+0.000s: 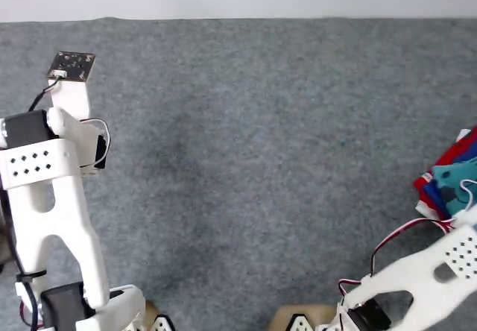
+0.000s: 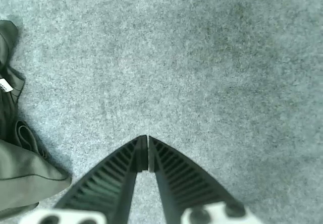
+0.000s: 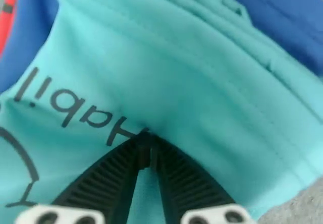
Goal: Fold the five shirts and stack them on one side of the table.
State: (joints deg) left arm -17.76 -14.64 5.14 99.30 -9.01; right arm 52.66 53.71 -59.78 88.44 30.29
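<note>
High view: the left arm (image 1: pixel 52 197) stands at the table's (image 1: pixel 253 144) left side and the right arm (image 1: pixel 432 268) at the near right. A stack of shirts (image 1: pixel 447 186) lies at the right edge.

Left wrist view: the left gripper (image 2: pixel 148 153) is closed, holding nothing, above bare table. A dark shirt (image 2: pixel 20 168) lies crumpled beside it.

Right wrist view: the right gripper (image 3: pixel 146 146) is closed, its tips against the teal shirt (image 3: pixel 166 72), which lies over a blue shirt (image 3: pixel 272 12).
</note>
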